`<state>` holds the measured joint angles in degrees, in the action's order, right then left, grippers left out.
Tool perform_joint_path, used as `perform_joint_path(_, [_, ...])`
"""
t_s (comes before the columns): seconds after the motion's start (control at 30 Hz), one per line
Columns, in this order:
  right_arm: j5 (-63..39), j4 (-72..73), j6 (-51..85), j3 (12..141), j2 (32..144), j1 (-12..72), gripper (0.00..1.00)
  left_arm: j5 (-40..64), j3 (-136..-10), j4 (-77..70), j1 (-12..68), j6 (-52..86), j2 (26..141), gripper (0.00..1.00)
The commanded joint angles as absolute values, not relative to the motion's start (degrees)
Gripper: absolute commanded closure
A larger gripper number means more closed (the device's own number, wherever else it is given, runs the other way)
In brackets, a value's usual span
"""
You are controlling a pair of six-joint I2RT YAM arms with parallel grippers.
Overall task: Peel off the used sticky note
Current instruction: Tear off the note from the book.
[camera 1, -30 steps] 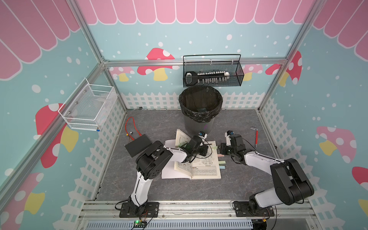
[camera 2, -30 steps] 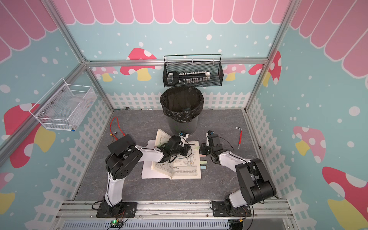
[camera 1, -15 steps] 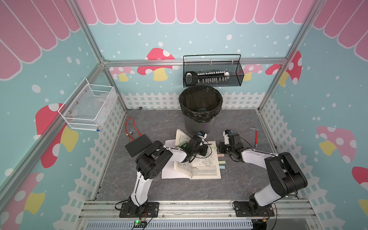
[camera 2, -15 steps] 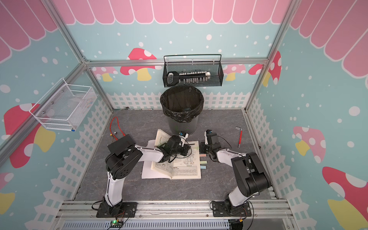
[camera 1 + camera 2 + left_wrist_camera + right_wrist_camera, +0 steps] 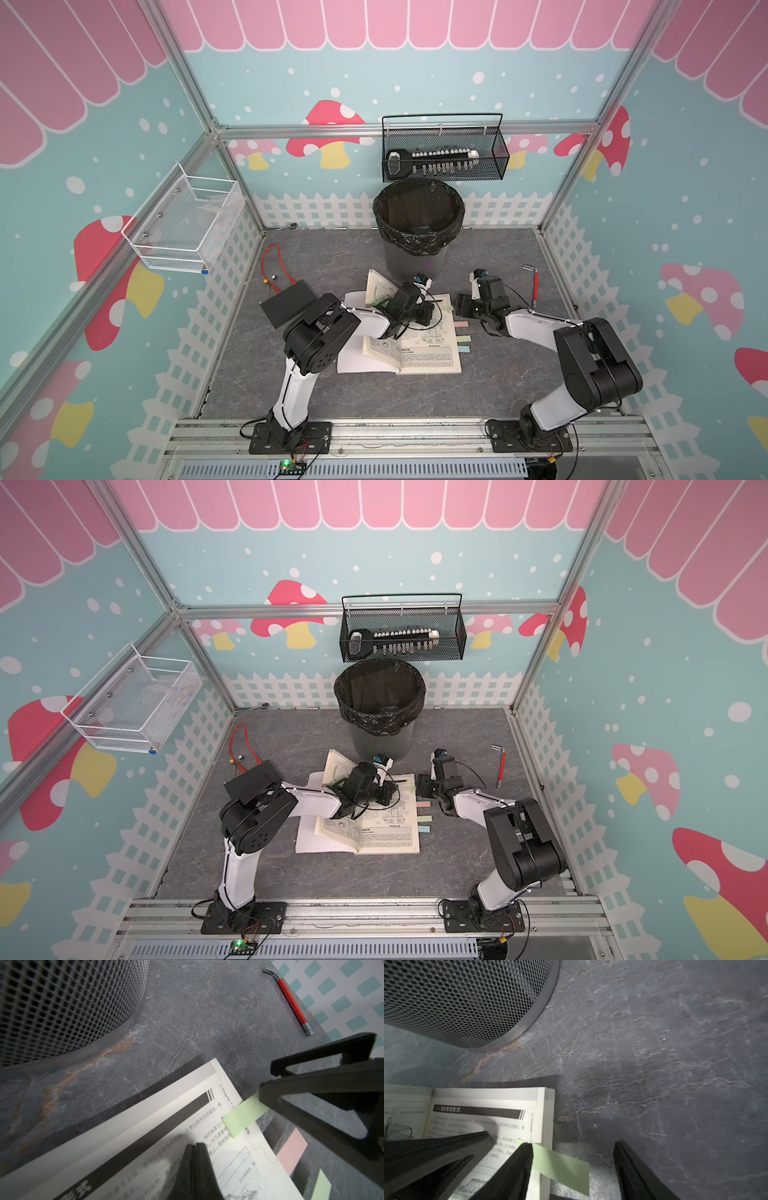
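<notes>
While the left gripper rests closed on the book, the right gripper stands wide around the sticky note, lower centre.

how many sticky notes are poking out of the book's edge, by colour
green sticky notes: 2
pink sticky note: 1
blue sticky note: 1
total: 4

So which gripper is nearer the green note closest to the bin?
Right. The right gripper is open, the note between its jaws. The left gripper is shut, tips on the page beside the note.
</notes>
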<state>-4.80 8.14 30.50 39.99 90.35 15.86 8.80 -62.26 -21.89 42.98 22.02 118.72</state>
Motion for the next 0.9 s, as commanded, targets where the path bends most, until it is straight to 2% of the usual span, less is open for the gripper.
perform_joint_path(0.0, [-5.72, 8.49, 30.65, 39.38, 90.68, 15.47, 0.33, 7.68, -61.44, -18.50, 41.94, 20.80, 121.55, 1.00])
perform_joint_path(0.07, [-7.97, 10.15, 30.91, 39.18, 91.25, 15.47, 0.37, 7.68, -61.41, -18.55, 41.84, 20.82, 121.57, 1.00])
perform_joint_path(0.17, [-10.30, 11.90, 31.60, 38.85, 91.34, 15.51, 0.49, 7.64, -61.45, -18.54, 41.81, 20.82, 121.64, 1.00])
perform_joint_path(0.33, [-11.78, 12.59, 32.33, 38.26, 90.71, 15.47, 0.80, 7.59, -61.35, -18.55, 41.64, 20.69, 121.77, 1.00])
perform_joint_path(0.5, [-12.09, 12.87, 32.94, 37.39, 89.35, 15.52, 1.00, 7.67, -61.52, -18.45, 41.49, 20.73, 122.08, 1.00])
perform_joint_path(0.87, [-14.96, 16.36, 34.28, 33.03, 86.91, 15.93, 1.00, 7.92, -62.31, -17.58, 41.50, 20.70, 122.84, 1.00])
